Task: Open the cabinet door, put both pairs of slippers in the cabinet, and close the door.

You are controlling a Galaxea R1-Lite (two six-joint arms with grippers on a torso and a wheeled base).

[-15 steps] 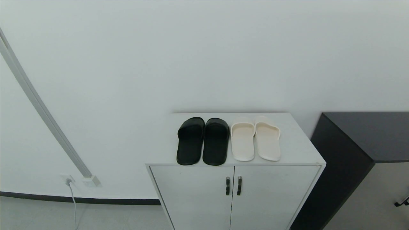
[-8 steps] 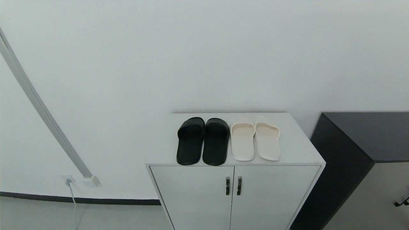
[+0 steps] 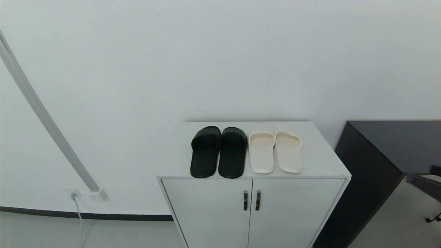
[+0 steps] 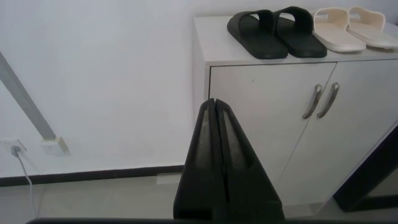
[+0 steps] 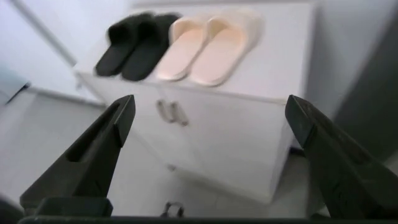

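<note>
On your left gripper (image 4: pixel 215 106) the fingers are clenched, on your right gripper (image 5: pixel 210 106) spread wide. The black slippers (image 3: pixel 218 152) and cream slippers (image 3: pixel 275 151) lie side by side on the cabinet (image 3: pixel 320 162), toes toward the wall; its base is cut off

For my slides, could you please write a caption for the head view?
Black slippers and cream slippers sit side by side atop the closed white cabinet.

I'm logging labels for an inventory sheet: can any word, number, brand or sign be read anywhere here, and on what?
None: no text can be read. The black slippers, the cream slippers, the white cabinet and the wall socket all show plain surfaces with no print visible.
</note>
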